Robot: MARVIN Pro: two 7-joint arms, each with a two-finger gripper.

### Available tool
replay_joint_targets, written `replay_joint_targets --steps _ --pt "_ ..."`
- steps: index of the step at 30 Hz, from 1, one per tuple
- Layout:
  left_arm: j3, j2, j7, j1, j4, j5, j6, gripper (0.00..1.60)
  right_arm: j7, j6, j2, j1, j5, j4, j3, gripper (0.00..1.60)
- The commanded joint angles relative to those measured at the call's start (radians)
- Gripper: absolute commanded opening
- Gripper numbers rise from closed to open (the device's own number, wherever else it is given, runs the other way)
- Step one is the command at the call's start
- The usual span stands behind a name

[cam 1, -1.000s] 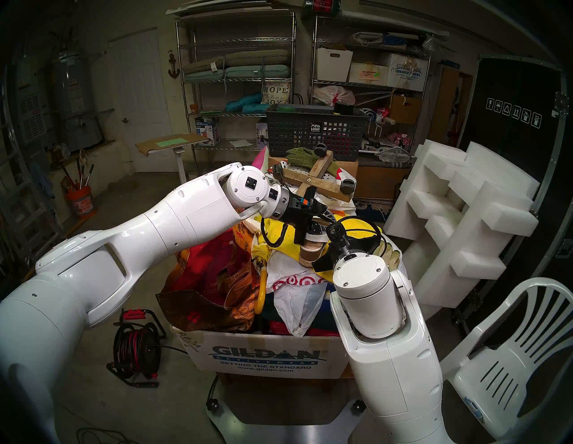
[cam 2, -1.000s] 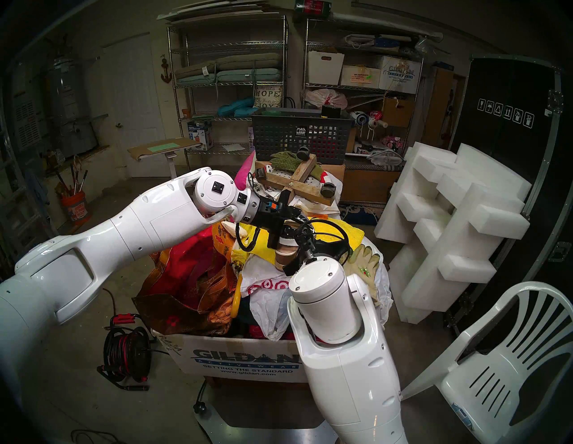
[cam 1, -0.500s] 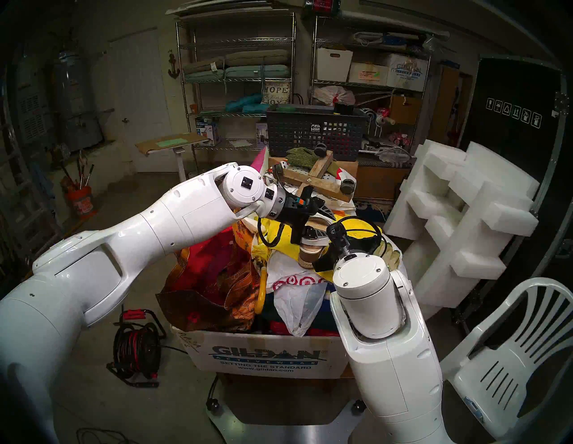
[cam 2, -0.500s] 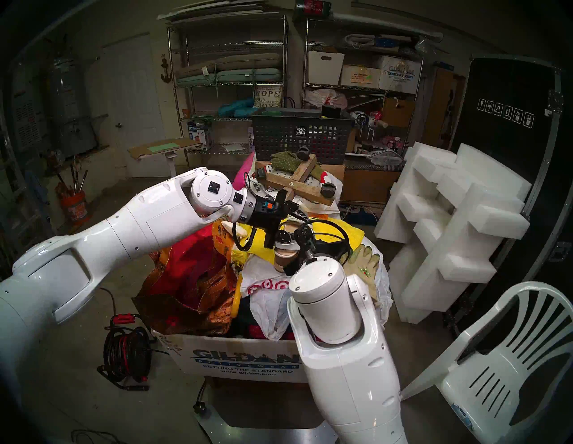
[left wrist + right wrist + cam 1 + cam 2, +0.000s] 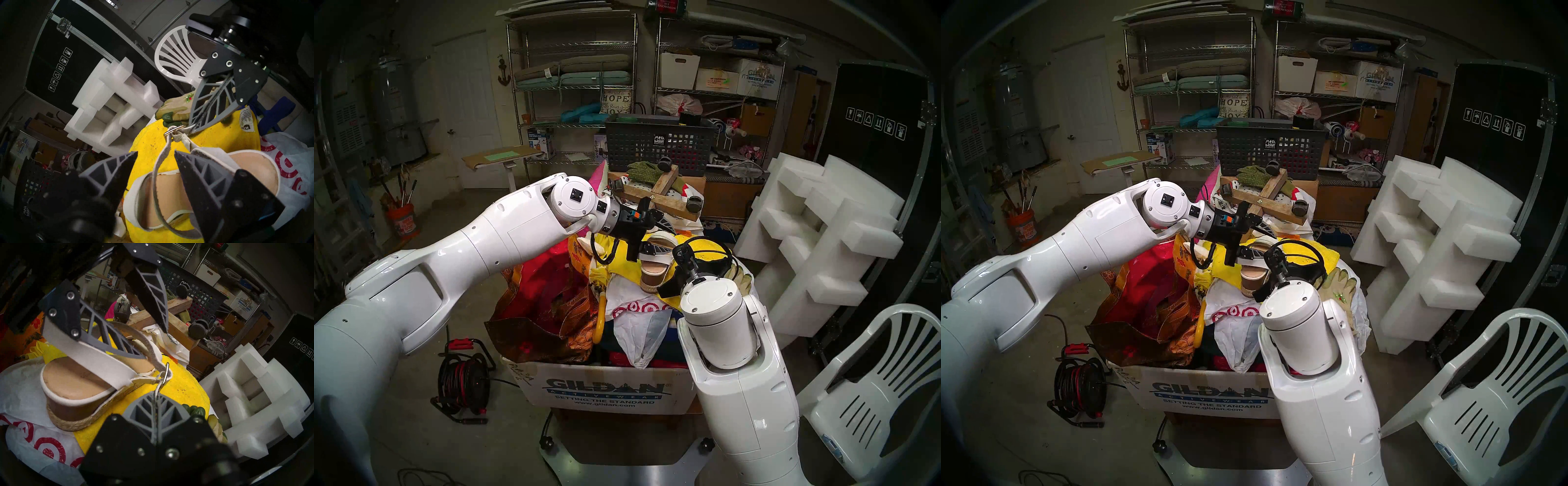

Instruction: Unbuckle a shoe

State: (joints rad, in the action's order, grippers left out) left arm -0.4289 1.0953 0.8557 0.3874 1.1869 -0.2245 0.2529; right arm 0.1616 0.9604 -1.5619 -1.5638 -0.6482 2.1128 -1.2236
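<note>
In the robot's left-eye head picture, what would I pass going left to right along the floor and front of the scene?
Orange bucket → red-and-black cable reel → Gildan cardboard box → white plastic chair.

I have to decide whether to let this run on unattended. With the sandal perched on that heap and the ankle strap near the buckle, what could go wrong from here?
1. The right end effector pinches only a thin strap end by the buckle; it may slip out.
2. The left end effector stands open with the ankle strap running between its fingers, so closing could snag the loop rather than free it.
3. The sandal sits on a yellow towel over loose bags; a pull could drag or tip it.
</note>
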Motion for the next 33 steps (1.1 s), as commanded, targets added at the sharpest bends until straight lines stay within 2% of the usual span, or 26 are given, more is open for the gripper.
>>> replay_joint_targets --steps 1,3,17,33 --pt "-0.022 0.013 0.010 -0.047 -0.007 -0.002 0.017 1.09 -0.001 0.000 -0.009 0.017 -0.002 0.014 0.003 0.00" --pt "-0.020 0.027 0.013 -0.058 -0.031 0.003 0.025 1.03 0.003 0.000 -0.009 0.017 -0.005 0.013 0.002 0.00" --pt "-0.017 0.092 0.043 -0.100 -0.117 0.007 0.065 0.98 0.020 0.000 -0.010 0.013 -0.018 0.017 -0.005 0.00" --pt "0.004 0.134 0.070 -0.089 -0.179 0.023 0.087 0.96 0.024 0.000 -0.010 0.018 -0.016 0.019 0.000 0.00"
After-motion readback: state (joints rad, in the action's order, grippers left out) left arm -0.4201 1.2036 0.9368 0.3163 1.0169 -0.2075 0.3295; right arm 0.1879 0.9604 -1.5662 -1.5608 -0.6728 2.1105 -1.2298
